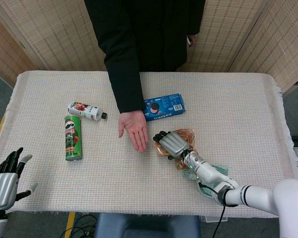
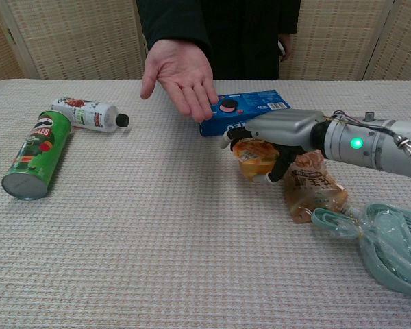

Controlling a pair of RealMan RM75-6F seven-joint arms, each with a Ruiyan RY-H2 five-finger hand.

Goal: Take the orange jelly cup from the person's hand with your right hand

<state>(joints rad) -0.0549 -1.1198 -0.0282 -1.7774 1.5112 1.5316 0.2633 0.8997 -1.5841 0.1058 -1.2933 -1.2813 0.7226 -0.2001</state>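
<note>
- Right robot hand, low over the tabletop, fingers wrapped from above around the orange jelly cup.
- Jelly cup gripped in that robot hand at or just above the cloth; contact with the cloth not clear; seen again in the head view under the silver robot hand, with only the cup's orange edge showing.
- Person's hand open, palm up, held above the tabletop to the left of the cup and apart from it; also in the head view.
- Blue cookie box flat just behind the right robot hand.
- Brown snack bag lying just right of the cup, partly under the robot's forearm; its lower end against the handle of the pale green mesh item.
- Pale green mesh item at the near right edge.
- Green chip can on its side at far left, with a small white bottle with a black cap just behind it.
- Left robot hand at the lower left in the head view, above the tabletop's near left corner, fingers spread, holding nothing.
</note>
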